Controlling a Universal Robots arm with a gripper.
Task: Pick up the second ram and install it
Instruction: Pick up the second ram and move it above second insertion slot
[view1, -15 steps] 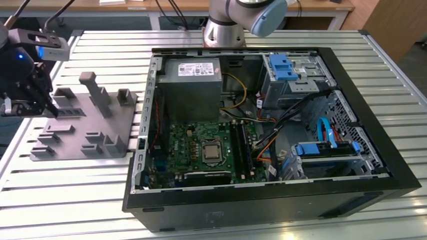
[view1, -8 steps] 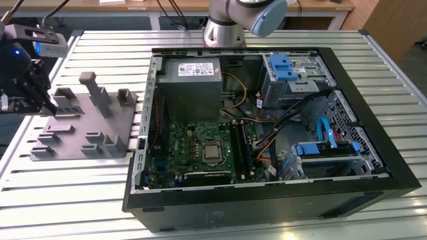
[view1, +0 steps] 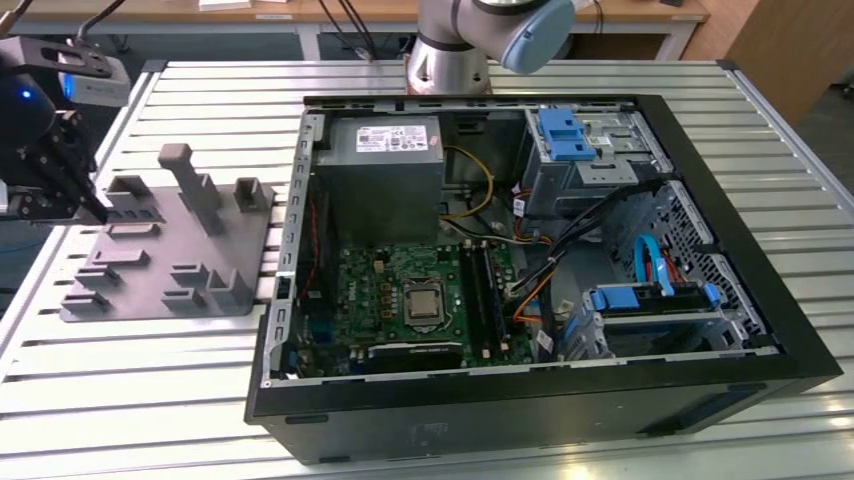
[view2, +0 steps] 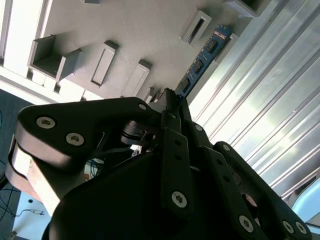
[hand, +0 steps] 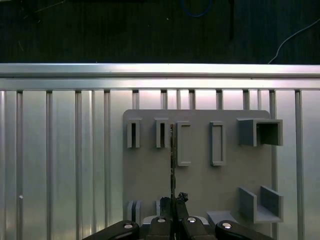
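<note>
The gripper (view2: 169, 98) appears clamped on one end of the second ram (view2: 202, 61), a slim board with dark chips, held edge-on over the grey fixture plate (hand: 147, 175). It is at the exterior view's left, beside the open computer case (view1: 467, 420). The white label (view1: 395, 135) on the case's power supply is too small to read.

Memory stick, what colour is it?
The memory stick: blue with black chips, best in the second wrist view.
</note>
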